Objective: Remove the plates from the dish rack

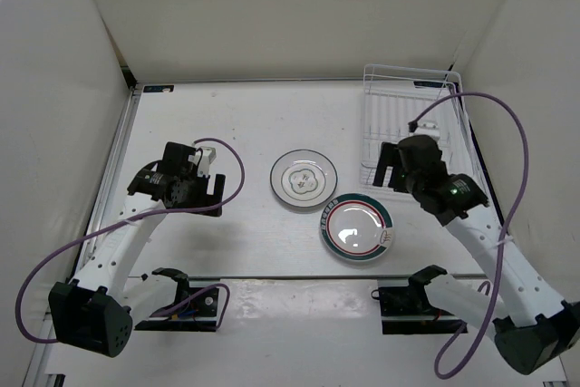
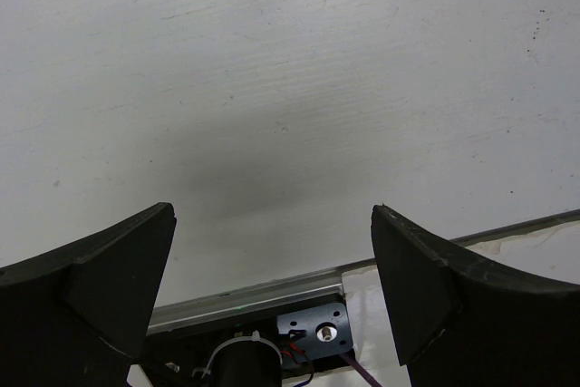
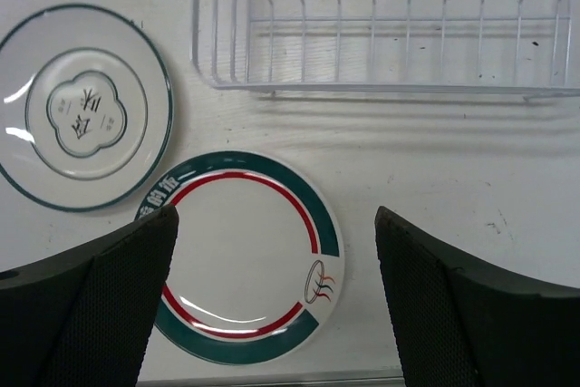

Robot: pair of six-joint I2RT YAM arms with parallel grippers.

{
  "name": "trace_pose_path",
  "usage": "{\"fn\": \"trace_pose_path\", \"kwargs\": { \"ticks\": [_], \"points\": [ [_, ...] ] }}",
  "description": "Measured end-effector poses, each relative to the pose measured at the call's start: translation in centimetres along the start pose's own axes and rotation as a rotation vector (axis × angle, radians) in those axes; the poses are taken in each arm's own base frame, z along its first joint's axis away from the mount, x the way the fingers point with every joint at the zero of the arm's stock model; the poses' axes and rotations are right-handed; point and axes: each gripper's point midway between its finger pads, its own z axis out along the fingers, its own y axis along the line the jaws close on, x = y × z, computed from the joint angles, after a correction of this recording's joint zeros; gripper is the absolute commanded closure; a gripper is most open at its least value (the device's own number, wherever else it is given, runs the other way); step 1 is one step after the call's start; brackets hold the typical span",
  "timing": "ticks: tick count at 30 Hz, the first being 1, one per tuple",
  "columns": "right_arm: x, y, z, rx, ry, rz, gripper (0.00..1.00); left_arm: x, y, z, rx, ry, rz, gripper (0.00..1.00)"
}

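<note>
Presently on the table [image 1: 236, 115]: both plates lie flat, face up, outside the dish rack [image 1: 408, 67].
Flower-centre plate [image 1: 304, 178]: near the table's middle, thin dark rim line, well left of the rack.
Green-rimmed plate [image 1: 357, 227]: nearer the arms and to the right of the other plate, with a red ring inside the green band. Their rims are very close; whether they touch I cannot tell.
Dish rack: white wire, at the far right of the table, upright dividers visible.
Right gripper [image 1: 379, 171]: above the rack's near left corner, jaws spread wide, clamped on nothing.
Right wrist view: green-rimmed plate [image 3: 240, 256] between the fingers [image 3: 100, 305], flower-centre plate [image 3: 82, 120] upper left, rack [image 3: 390, 90] along the top.
Left gripper [image 1: 216, 195]: left of the plates, over bare table [image 2: 272, 61], jaws apart, holding nothing.
</note>
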Motion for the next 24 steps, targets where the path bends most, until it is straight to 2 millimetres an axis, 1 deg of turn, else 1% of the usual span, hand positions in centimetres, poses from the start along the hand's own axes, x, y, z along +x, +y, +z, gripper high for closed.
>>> {"fn": "trace_pose_path", "kwargs": {
  "ticks": [1, 4, 7, 10, 13, 14, 16, 20, 22, 24],
  "points": [
    [-0.3, -0.6, 0.0, 0.000, 0.001, 0.037, 0.10, 0.0, 0.0, 0.0, 0.000, 0.000, 0.000, 0.00],
    [-0.6, -1.7, 0.4, -0.013, 0.021, 0.133, 0.10, 0.0, 0.0, 0.0, 0.000, 0.000, 0.000, 0.00],
    [-0.2, -1.9, 1.8, -0.044, 0.078, 0.217, 0.10, 0.0, 0.0, 0.0, 0.001, -0.002, 0.000, 0.00],
    [1.8, -2.0, 3.5, -0.062, 0.165, 0.277, 0.10, -0.1, 0.0, -0.1, 0.001, -0.008, 0.001, 0.00],
    [4.1, -2.3, 4.1, -0.067, 0.236, 0.326, 0.10, -0.1, 0.0, -0.2, 0.001, -0.014, 0.001, 0.00],
    [4.5, -2.4, 4.2, -0.068, 0.246, 0.341, 0.10, -0.1, -0.1, -0.3, 0.002, -0.015, 0.001, 0.00],
    [4.5, -2.5, 4.1, -0.071, 0.243, 0.372, 0.10, -0.1, -0.1, -0.3, 0.006, -0.016, 0.001, 0.00],
    [3.7, -2.8, 3.7, -0.079, 0.203, 0.424, 0.10, -0.1, -0.2, -0.3, 0.012, -0.015, 0.001, 0.00],
    [3.4, -3.1, 3.9, -0.075, 0.193, 0.451, 0.10, -0.1, -0.2, -0.3, 0.013, -0.015, 0.001, 0.00],
    [3.6, -3.3, 4.4, -0.072, 0.204, 0.486, 0.10, -0.1, -0.3, -0.3, 0.015, -0.014, 0.001, 0.00]
  ]
}}
